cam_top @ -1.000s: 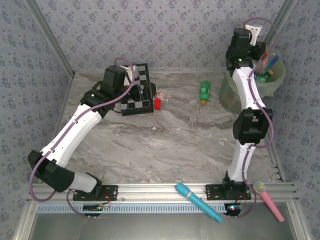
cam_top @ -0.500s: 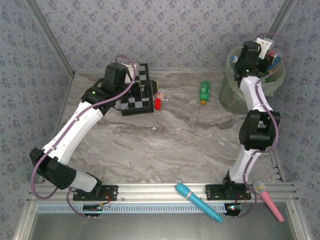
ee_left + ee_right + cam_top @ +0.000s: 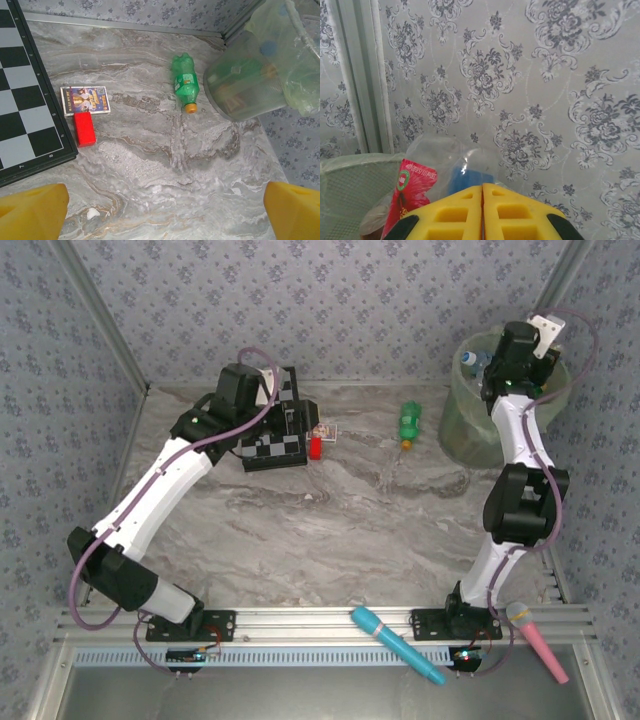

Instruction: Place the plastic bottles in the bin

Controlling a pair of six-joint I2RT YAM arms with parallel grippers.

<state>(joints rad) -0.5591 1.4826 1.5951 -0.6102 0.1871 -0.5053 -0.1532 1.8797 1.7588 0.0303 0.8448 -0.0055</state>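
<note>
One green soda bottle lies on its side on the marble table, orange cap toward me, just left of the bin and not touching it. The bin stands in the far right corner, its pale green liner holding several bottles; a clear one with a blue cap pokes up at the rim.

My right gripper hangs over the bin's mouth, jaws pressed together with nothing between them. A clear bottle with a blue label sits just past its tips. My left gripper hovers high over the table beside the chessboard, jaws spread wide and empty.

A red block touches the board's edge, with a small picture card beside it. Grey floral wallpaper covers the walls. At the near rail lie two microphone-like sticks: one blue, one pink.
</note>
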